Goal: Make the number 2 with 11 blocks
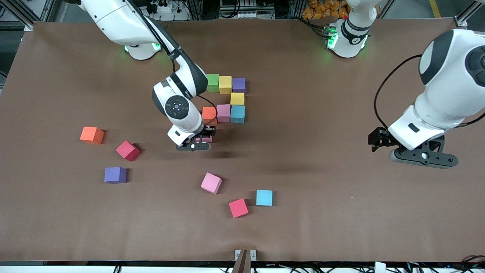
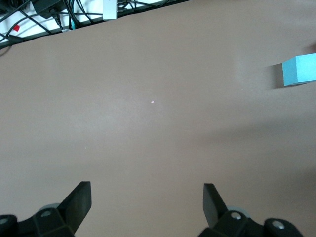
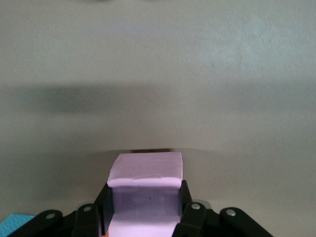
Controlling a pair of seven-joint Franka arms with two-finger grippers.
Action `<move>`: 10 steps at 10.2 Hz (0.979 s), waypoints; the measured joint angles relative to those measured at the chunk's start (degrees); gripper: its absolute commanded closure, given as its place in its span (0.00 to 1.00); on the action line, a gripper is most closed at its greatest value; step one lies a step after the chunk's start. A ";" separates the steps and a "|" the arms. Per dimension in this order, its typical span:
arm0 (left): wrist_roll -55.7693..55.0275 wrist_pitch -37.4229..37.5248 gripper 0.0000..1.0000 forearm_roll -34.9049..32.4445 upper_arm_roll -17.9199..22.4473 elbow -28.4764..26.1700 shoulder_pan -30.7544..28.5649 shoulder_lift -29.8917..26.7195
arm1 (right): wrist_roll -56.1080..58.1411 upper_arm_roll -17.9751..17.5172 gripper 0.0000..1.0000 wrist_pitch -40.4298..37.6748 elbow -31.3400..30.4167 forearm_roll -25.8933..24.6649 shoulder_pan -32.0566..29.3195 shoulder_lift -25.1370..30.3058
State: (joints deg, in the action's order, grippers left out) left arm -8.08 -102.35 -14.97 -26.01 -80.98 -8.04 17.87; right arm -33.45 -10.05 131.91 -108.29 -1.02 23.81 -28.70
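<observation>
Right gripper (image 1: 201, 139) clamped on a pink block (image 3: 145, 170), jaws pinched in on its two sides, block sitting squarely between the fingers. Parked right at the camera-side edge of the orange block (image 1: 209, 113), so looks like the next cell of the figure: the bit where the 2 turns down from its middle bar. Can't tell from the front view whether the pink block is already on the table (image 1: 303, 212) or a hair above it; the wrist view shows it low over brown surface with a shadow close underneath.

Number 2 (image 1: 230, 99) so far: top bar of green (image 1: 213, 82), yellow (image 1: 225, 84), purple (image 1: 238, 85), then a second yellow (image 1: 237, 98) dropping down under the purple, then a middle bar of light blue (image 1: 238, 114), pink (image 1: 223, 113) and the orange one. All touching, neatly squared up. Seven laid, eighth in hand, three more to go by my count.

Spares scattered nearer the camera: orange (image 1: 91, 135), red (image 1: 127, 150) and purple (image 1: 115, 174) toward the right arm's end, plus pink (image 1: 211, 183), red (image 1: 238, 207) and light blue (image 1: 264, 197) more central. Several sitting skewed, so probably needing a wrist twist to grab.

Left gripper (image 2: 147, 197) waiting over bare table at its own end, jaws spread wide, nothing in them. Keeps clear of the build area, presumably.

Risk worth watching: nudging the orange block while letting go.
</observation>
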 measured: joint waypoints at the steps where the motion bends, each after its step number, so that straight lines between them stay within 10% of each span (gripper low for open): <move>1: 0.48 0.07 0.00 1.49 8.88 -0.01 8.27 -1.44 | -1.46 -0.02 1.00 0.33 -0.60 0.00 0.48 0.24; 3: 1.76 0.40 0.00 4.45 22.37 -0.16 20.73 -3.16 | -3.92 -0.04 1.00 2.89 -1.73 -0.01 1.15 0.27; 10: 8.32 -0.27 0.00 5.81 30.96 -6.01 22.19 -9.53 | -5.69 -0.06 1.00 6.71 -3.97 -0.01 1.61 0.27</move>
State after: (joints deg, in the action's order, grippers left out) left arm 0.24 -102.62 -9.17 4.95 -86.98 14.15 8.34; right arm -39.14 -10.12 138.62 -112.26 -1.03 25.43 -28.43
